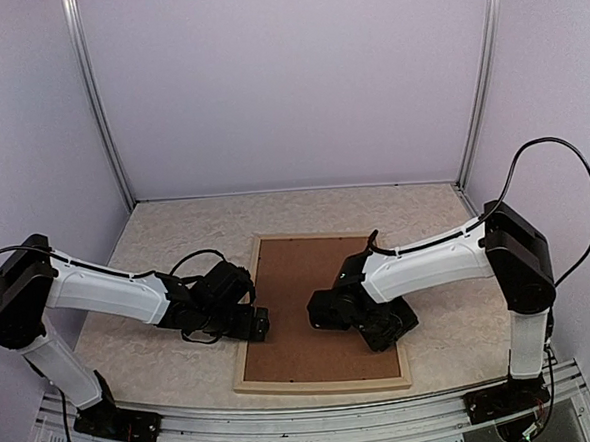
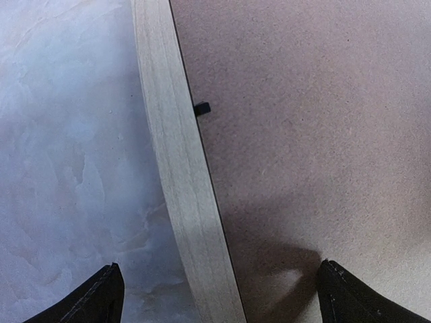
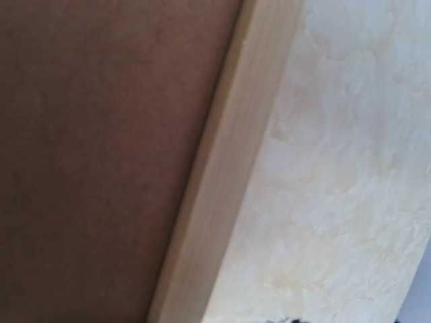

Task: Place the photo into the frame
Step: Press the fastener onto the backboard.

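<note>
Top external view: the frame (image 1: 325, 383) lies flat on the table (image 1: 175, 228), in the middle and toward the near edge, with its long sides running away from the arm bases. A brown board (image 1: 304, 281) fills its opening. Both arms reach inward and low over it. The left gripper (image 1: 253, 324) is at the frame's left rail, about halfway along. The right gripper (image 1: 387, 328) is over the right side of the frame, nearer the front corner.

Left wrist view: the pale wood rail runs up the picture from the bottom, leaning slightly left. The table is on its left and the board on its right. The two dark fingertips (image 2: 101, 299) stand as far apart as they go, one over the table and the other over the board, with the rail between them. They grip nothing. Whether they touch the surface below cannot be told. A small black tab (image 2: 202, 108) juts from the rail's inner edge onto the board.

Right wrist view: the picture is soft. The board fills the left, the rail crosses on a slant, and the table lies to the right. Only a dark speck of this gripper shows at the bottom edge. How far its jaws are open, and whether they hold anything, cannot be told here or from above.
</note>
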You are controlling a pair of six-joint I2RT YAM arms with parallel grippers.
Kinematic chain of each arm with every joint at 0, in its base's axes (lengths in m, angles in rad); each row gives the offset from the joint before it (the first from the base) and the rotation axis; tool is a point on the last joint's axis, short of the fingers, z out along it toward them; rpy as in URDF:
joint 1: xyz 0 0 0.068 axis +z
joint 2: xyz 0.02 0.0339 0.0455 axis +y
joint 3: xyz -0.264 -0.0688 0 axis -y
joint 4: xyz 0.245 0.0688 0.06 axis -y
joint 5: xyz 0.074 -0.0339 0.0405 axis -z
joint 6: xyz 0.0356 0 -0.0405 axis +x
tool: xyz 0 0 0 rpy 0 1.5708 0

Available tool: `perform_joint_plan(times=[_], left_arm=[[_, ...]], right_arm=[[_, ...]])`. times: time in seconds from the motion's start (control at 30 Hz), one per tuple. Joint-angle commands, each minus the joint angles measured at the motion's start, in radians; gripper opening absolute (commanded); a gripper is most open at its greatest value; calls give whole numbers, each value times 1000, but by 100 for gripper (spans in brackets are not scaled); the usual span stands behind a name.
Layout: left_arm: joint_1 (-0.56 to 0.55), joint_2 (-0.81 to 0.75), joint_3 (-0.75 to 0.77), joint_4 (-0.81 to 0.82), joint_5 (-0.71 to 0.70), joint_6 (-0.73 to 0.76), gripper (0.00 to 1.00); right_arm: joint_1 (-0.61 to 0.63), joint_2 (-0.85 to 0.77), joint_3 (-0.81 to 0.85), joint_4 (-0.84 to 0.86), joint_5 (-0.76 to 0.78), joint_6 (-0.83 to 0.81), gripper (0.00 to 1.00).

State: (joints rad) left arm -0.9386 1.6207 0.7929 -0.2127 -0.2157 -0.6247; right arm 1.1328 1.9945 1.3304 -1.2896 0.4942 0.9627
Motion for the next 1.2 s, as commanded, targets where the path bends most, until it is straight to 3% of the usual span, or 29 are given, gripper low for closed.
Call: perform_joint_plan(times=[0.0, 0.2, 0.57, 0.93, 1.17], left_arm=[[-5, 15, -17, -28, -24, 5, 98], [-5, 9, -9, -40, -34, 5, 98], [11, -19, 5, -58, -51, 5, 99], [64, -100, 11, -103, 30, 24, 98], [114, -154, 18, -188, 47, 50, 95]], right_arm=[[4, 111, -50, 188, -128, 20, 47], [-24, -89, -115, 306, -146, -26, 48], [-213, -555, -301, 443, -184, -126, 48], [-349, -645, -399, 558, -237, -247, 51], [-370, -606, -439, 643, -281, -291, 51]])
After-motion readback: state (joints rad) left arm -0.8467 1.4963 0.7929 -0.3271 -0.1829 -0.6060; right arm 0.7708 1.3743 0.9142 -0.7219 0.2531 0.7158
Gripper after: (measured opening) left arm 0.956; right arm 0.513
